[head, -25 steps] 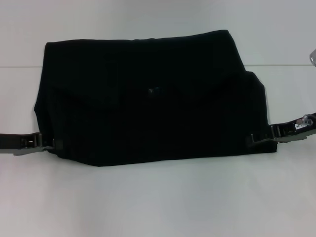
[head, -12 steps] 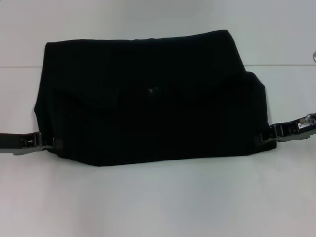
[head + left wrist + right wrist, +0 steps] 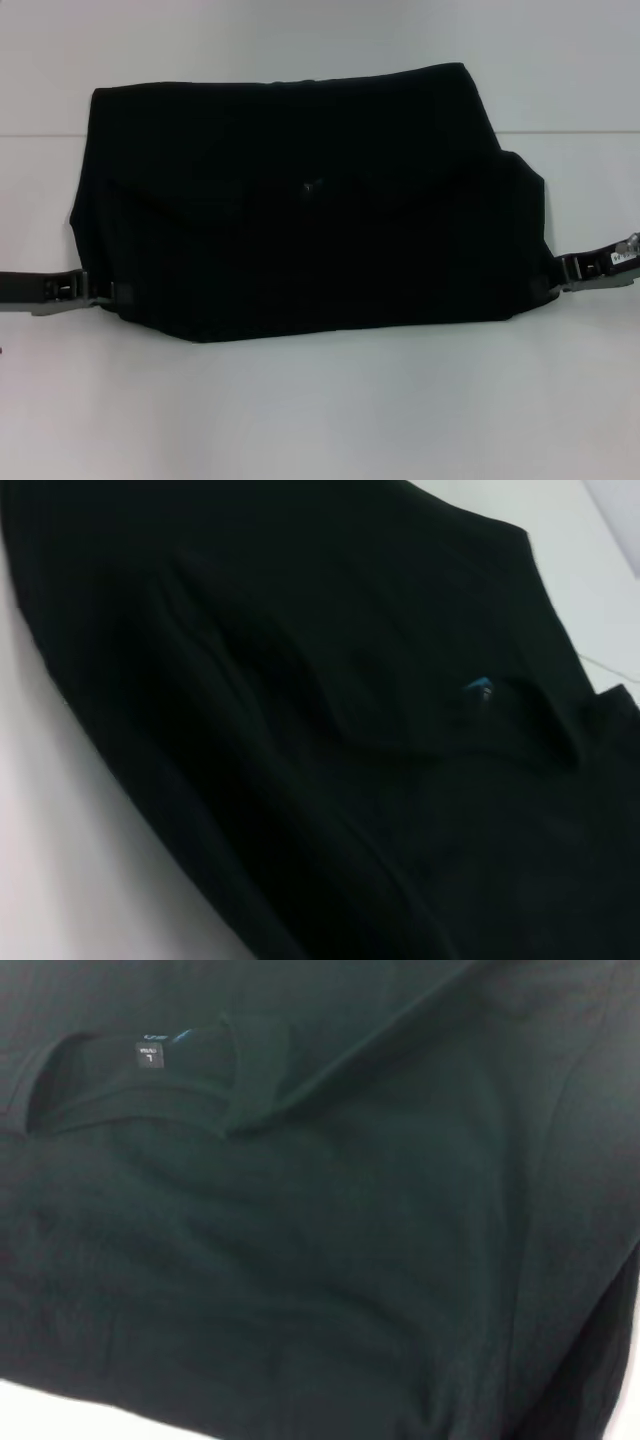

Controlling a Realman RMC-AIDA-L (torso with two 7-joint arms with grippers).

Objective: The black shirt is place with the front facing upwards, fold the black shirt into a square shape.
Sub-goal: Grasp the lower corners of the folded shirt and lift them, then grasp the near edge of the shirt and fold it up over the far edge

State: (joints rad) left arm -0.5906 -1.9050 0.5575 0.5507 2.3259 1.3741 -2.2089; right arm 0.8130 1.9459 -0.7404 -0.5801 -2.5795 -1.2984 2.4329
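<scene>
The right gripper (image 3: 562, 272) was closing on the shirt (image 3: 300, 200); the left gripper (image 3: 100, 291) stayed.

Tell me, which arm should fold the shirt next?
Probably the left. Its gripper sits right at the shirt edge, seemingly touching the cloth. The right gripper sits at the opposite edge, closing on the cloth. A wide fold may need both.

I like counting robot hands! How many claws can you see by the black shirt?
2. The left claw is at the black shirt's left edge, low down. The right claw is at its right edge. Their tips show faintly against the shirt.
</scene>
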